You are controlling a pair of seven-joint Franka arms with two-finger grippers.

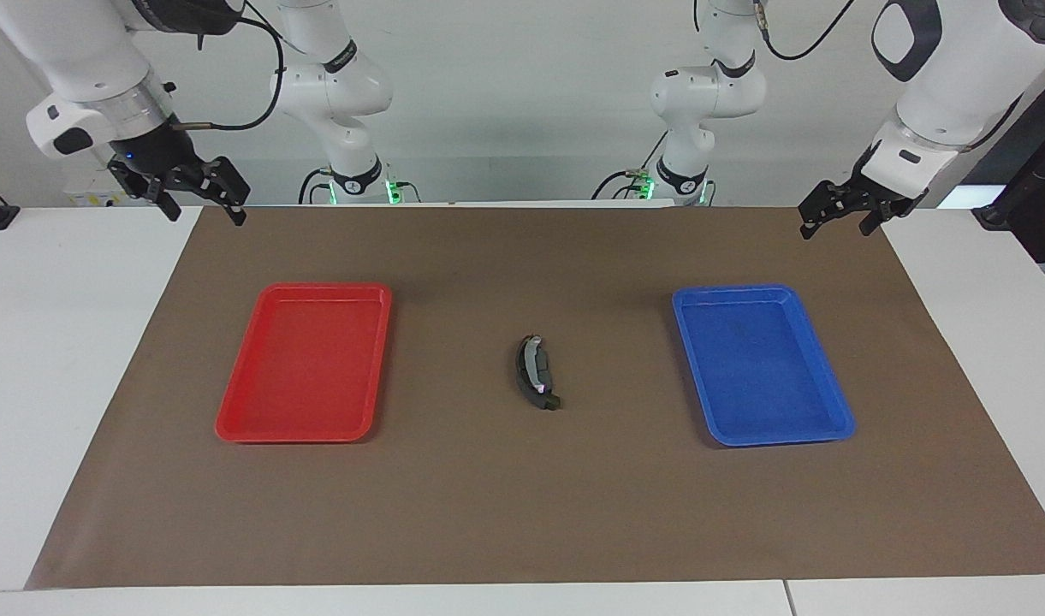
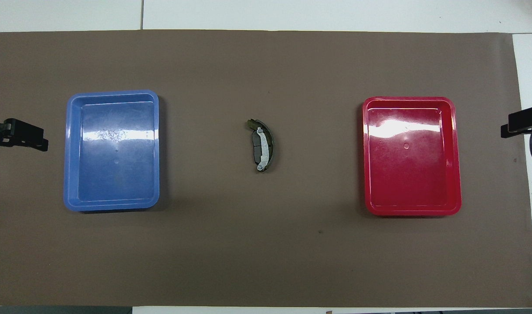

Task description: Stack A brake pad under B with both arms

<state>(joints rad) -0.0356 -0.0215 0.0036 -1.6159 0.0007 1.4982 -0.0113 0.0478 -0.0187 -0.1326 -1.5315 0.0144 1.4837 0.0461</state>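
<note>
By my reading the stacking step is already done, or very nearly. At the middle of the brown mat (image 2: pixel 266 261) on the worktop (image 2: pixel 335 13), A brake pad (image 2: pixel 257 150) and B (image 2: pixel 270 148) lie pressed together as one small bundle, and B's silvery strip shows on top. I cannot tell whether the short pad sits squarely beneath. Reading the overhead view as a clock centred on that bundle, the blue tray (image 2: pixel 69 148) lies at nine o'clock and the red tray (image 2: pixel 456 152) at three, both well apart from it. The left claw (image 1: pixel 834 214) hangs over the mat's nine o'clock end, fingers apart and holding nothing. The right claw (image 1: pixel 201 197) hangs over the three o'clock end, likewise apart and holding nothing. The next move probably needs only a check that the pair is aligned. If it is not, one claw would steady B while the other nudges the pad under it.
</note>
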